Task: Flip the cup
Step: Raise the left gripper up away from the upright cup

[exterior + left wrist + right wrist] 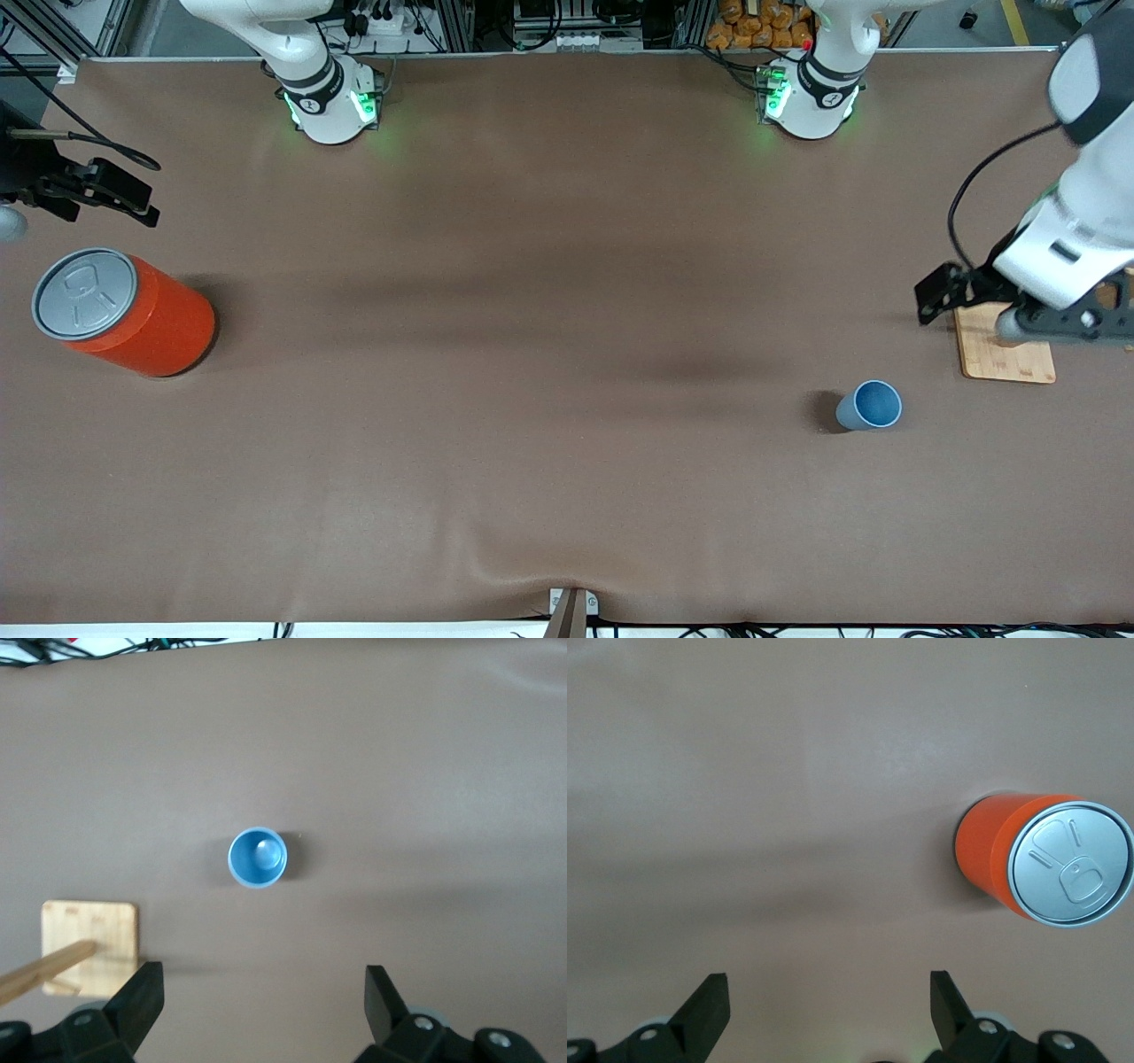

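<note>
Cup (869,406): small tapered smooth blue plastic, upright, mouth up.

One cup (869,405) stands upright, mouth up, on the brown table (532,354), toward the left arm's end and nearer the front-camera edge than the middle. One orange can (124,310) with a grey lid stands at the right arm's end, close to that edge of the table. One small wooden mug tree stands at the left arm's end, near that edge. Two arms are present, each with one gripper: the left gripper (1028,310) hangs over the wooden mug tree with its fingers spread wide, and the right gripper (97,190) hangs over the table's edge just above the can, fingers likewise spread.
</note>
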Controlling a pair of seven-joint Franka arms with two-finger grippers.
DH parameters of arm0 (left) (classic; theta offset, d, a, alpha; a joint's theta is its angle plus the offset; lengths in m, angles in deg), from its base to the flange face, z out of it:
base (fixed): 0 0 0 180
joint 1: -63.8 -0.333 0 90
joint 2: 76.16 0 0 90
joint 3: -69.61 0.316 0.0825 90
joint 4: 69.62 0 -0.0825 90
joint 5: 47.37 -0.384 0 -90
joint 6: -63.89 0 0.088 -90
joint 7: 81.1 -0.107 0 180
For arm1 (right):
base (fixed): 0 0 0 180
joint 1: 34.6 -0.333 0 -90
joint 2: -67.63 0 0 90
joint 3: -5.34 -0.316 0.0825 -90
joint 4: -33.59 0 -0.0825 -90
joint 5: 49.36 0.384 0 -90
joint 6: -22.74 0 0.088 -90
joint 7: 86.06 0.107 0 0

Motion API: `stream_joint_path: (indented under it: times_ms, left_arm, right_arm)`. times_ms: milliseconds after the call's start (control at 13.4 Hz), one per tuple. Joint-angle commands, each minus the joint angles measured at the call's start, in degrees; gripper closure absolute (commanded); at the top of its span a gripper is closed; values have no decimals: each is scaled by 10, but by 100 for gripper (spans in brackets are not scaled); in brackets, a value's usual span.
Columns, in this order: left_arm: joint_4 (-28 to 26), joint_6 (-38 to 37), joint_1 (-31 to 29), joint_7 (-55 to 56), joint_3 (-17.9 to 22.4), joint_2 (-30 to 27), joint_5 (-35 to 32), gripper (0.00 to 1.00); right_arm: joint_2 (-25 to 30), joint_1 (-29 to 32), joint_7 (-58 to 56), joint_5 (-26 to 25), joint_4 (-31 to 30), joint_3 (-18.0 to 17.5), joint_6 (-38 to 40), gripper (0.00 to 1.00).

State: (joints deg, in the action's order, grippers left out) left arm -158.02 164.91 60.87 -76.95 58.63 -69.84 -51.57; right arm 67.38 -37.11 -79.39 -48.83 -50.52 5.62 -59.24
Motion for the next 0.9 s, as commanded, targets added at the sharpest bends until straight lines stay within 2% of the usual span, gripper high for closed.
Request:
stream_joint_path:
  times_ms: [0, 299, 597, 821]
  left_arm:
    - [34, -54, -13, -13, 10, -4, 3, 0]
    - [38, -120, -4, -13, 13, -32, 23, 0]
    - [-48, -132, 20, -3, 33, -110, 56, 0]
    - [-41, -137, 39, -10, 53, -109, 49, 0]
  right_arm:
    - [-4, 0, -11, -10, 11, -2, 9, 0]
    - [-4, 0, -11, -10, 11, -2, 16, 0]
    - [-4, 3, -11, -10, 11, -2, 16, 0]
    - [-4, 5, -11, -10, 11, -2, 16, 0]
